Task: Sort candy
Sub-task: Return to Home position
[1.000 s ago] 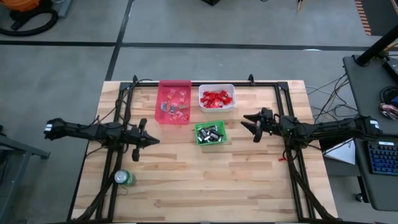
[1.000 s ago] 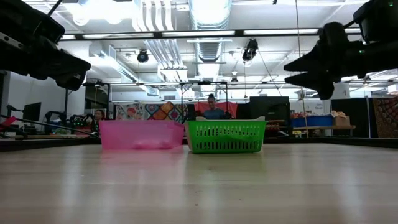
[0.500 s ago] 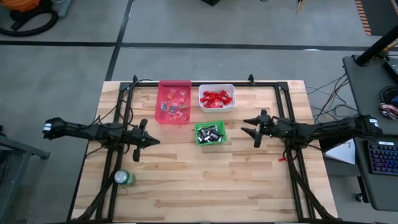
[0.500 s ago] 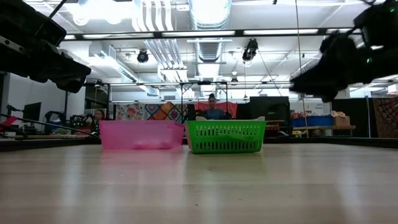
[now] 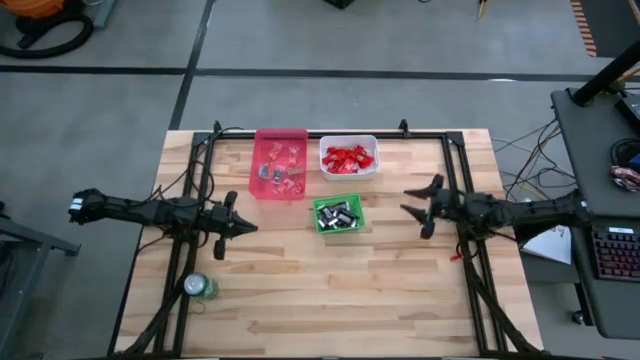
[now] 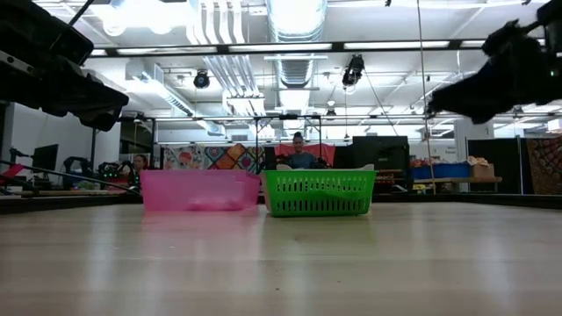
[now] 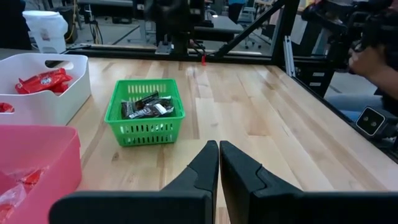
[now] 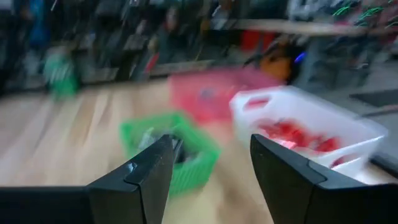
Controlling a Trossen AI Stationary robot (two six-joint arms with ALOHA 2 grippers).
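Red-wrapped candy (image 5: 348, 157) lies in the white bin (image 5: 372, 142) at the far middle of the table. Dark-wrapped candy (image 7: 145, 107) lies in the green bin (image 5: 320, 222) nearer the centre. Mixed candy (image 5: 282, 170) lies in the pink bin (image 5: 262, 190) to the left. My left gripper (image 5: 250, 227) is shut and hangs above the table left of the green bin, holding nothing. My right gripper (image 5: 416, 207) is open and empty, above the table right of the green bin.
A green round can (image 5: 199, 286) stands near the table's front left. Black frame rails (image 5: 462, 170) and cables run along both sides of the table. Bare wood lies in front of the bins. People show in the room beyond the table's far edge.
My right gripper has drawn back toward the table's right edge, away from the green bin, and rolled about its own axis; its fingers have stayed open. My left gripper has kept still.
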